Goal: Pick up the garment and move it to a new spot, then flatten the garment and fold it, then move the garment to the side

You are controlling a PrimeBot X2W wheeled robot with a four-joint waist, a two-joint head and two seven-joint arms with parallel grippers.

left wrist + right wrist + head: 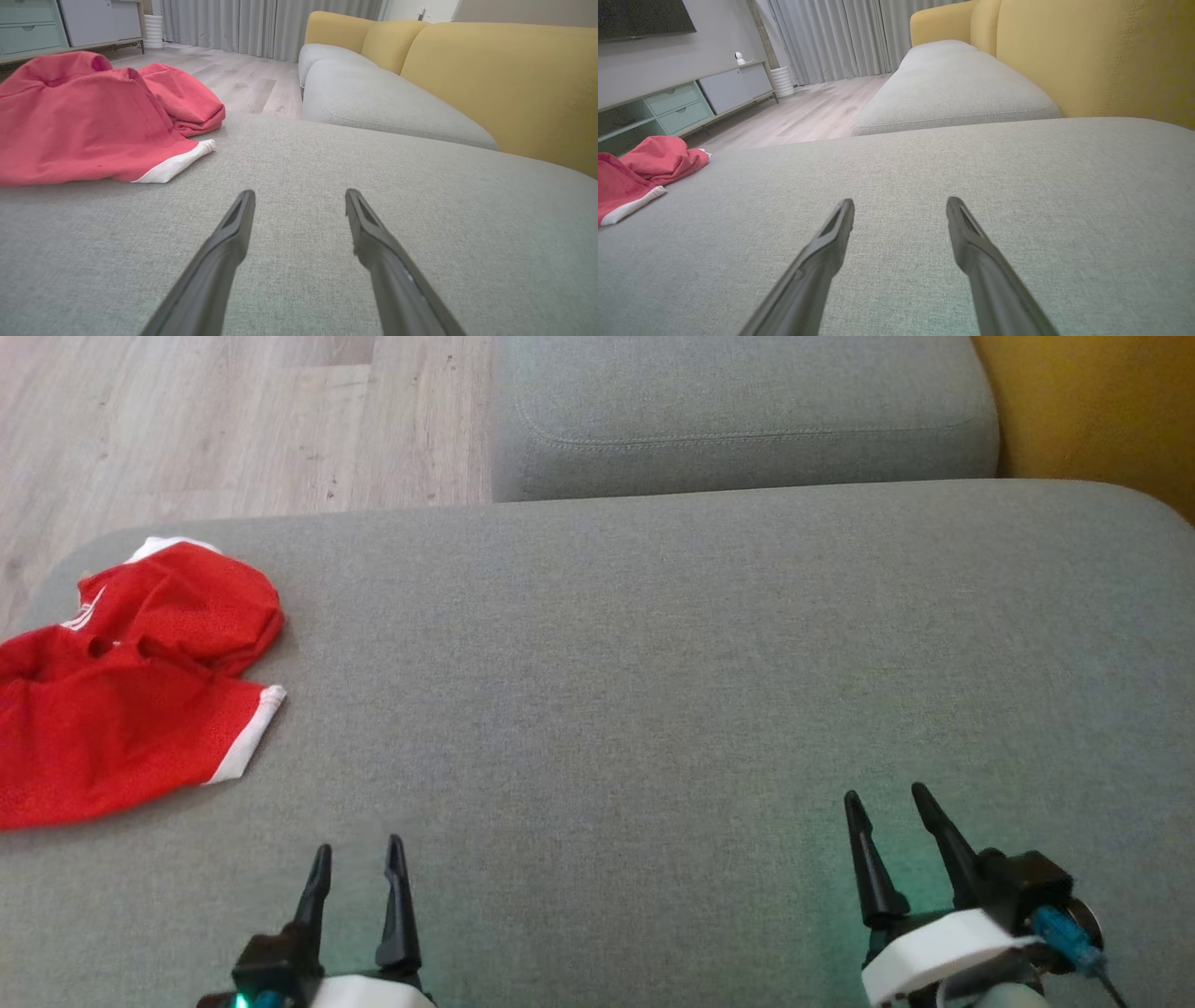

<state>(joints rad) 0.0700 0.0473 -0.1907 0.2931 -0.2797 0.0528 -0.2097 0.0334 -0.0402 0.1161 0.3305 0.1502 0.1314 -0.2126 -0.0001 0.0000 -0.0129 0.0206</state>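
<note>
Garment (112,709) crumpled, cut off at left edge; left tool (359,845), right tool (884,791) spread, empty.

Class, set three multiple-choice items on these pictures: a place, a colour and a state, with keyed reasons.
1. Where on the grey fabric sofa cushion does the crumpled red mesh garment lie? A left B centre C right
2. Its hem trim is: A black B white C yellow
3. The left gripper and right gripper are: A both open B both shut C holding cloth
Answers: 1 A, it lies at the head view's left edge; 2 B, a white band edges it; 3 A, both are spread and empty.
</note>
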